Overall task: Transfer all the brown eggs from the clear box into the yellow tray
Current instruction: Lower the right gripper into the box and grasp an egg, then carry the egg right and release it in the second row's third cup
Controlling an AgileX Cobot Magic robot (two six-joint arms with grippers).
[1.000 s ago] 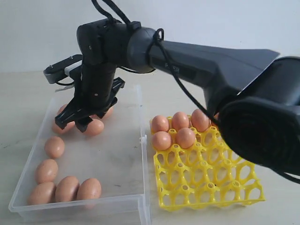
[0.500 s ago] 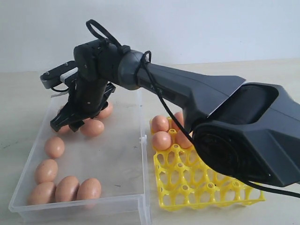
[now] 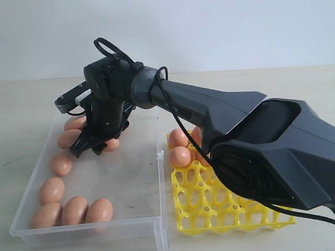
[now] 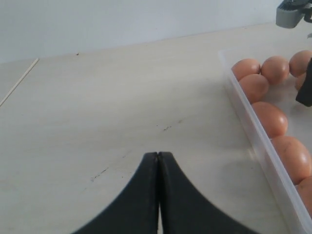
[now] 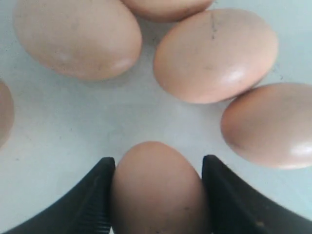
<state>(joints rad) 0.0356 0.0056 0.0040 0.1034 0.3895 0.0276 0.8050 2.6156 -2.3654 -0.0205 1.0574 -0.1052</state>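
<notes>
In the clear box, my right gripper reaches down into the far-left corner. Its fingers are shut on a brown egg that still rests on the box floor. Four more brown eggs lie just beyond it. Further eggs line the box's left and front edges. The yellow tray stands to the right of the box, with brown eggs in its far-left cups; the arm hides part of that group. My left gripper is shut and empty over bare table left of the box.
The box wall runs beside my left gripper, with eggs lined up behind it. The right arm's thick black body stretches over the tray's far half. The box's middle floor holds nothing.
The right gripper has come down and shifted slightly right among the far-left eggs, and its jaws have narrowed onto one egg. The left gripper has not moved.
</notes>
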